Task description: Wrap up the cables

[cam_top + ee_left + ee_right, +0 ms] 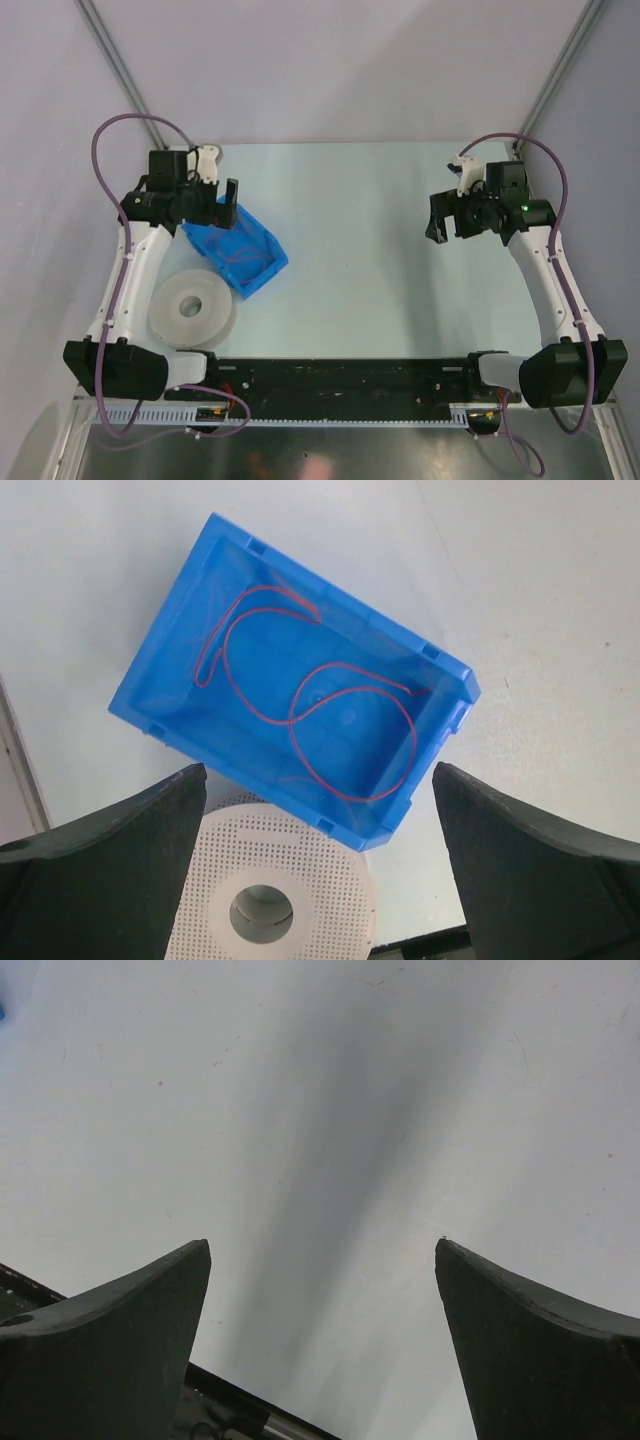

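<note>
The left tool (320, 770), jaws wide apart and empty, hung over the blue bin (165, 620) at centre frame. The cables (290, 720) lay looped inside. The right tool (322, 1245), equally wide and empty, faced the table (320, 1110).

Thin red cables (291, 720) loose in bin (160, 670)

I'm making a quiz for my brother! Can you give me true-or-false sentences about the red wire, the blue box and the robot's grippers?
1. The red wire is inside the blue box. True.
2. The left gripper is holding the wire. False: it is open above the box, holding nothing.
3. A round spool sits next to the box. True.
4. The wire is wound on the spool. False: it lies loose in the box.
5. The right gripper is open. True.
</note>
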### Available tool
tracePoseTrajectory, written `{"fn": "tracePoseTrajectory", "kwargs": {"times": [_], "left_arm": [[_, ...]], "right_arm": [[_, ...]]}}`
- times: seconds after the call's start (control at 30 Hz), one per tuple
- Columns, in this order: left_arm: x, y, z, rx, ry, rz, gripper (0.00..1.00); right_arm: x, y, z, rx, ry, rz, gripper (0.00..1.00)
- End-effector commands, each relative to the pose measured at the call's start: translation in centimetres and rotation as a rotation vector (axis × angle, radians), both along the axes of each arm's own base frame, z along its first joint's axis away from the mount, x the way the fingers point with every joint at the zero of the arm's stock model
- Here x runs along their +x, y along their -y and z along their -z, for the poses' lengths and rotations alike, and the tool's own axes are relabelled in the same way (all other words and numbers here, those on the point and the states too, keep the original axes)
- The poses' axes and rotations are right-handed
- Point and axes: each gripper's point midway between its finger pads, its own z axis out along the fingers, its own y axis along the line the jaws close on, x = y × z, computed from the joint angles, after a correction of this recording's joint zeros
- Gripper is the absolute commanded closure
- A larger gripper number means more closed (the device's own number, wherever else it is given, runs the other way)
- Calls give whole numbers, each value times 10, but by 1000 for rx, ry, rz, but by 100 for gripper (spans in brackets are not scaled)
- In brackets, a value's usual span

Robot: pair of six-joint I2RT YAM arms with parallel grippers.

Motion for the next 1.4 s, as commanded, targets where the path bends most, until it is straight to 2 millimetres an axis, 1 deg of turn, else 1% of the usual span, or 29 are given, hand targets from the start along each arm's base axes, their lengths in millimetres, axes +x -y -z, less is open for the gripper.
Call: {"fn": "tracePoseTrajectory", "kwargs": {"times": [0.0,0.1,0.17,0.3,0.43,0.53,0.6,0.73,0.97,1.13,1.37], "left_arm": [[-8,-17,-2,25,-14,-12,1],[-18,-42,7,30,-50,-21,1],[-27,-63,15,61,-72,-19,1],[-55,-101,43,136,-155,7,1],[-82,-135,71,177,-235,9,0],[-98,-156,91,192,-299,-5,1],[-106,-166,101,190,-333,-7,1],[-117,-173,121,178,-386,11,1],[-127,-170,151,159,-443,50,1],[-128,-172,165,162,-451,48,1],[-123,-174,181,140,-470,41,1]], "right_arm": [[2,-5,-12,27,20,4,1],[2,-7,-10,28,10,-3,1],[2,-8,-8,28,2,-9,1],[0,-10,-5,31,-13,-16,1],[-1,-15,-4,40,-22,-32,1],[-4,-18,-2,51,-32,-47,1],[-6,-21,-1,65,-40,-58,1],[-6,-25,4,78,-54,-72,1],[-10,-33,8,87,-76,-114,1],[-11,-34,9,82,-83,-117,1],[-11,-33,11,72,-88,-113,1]]}}
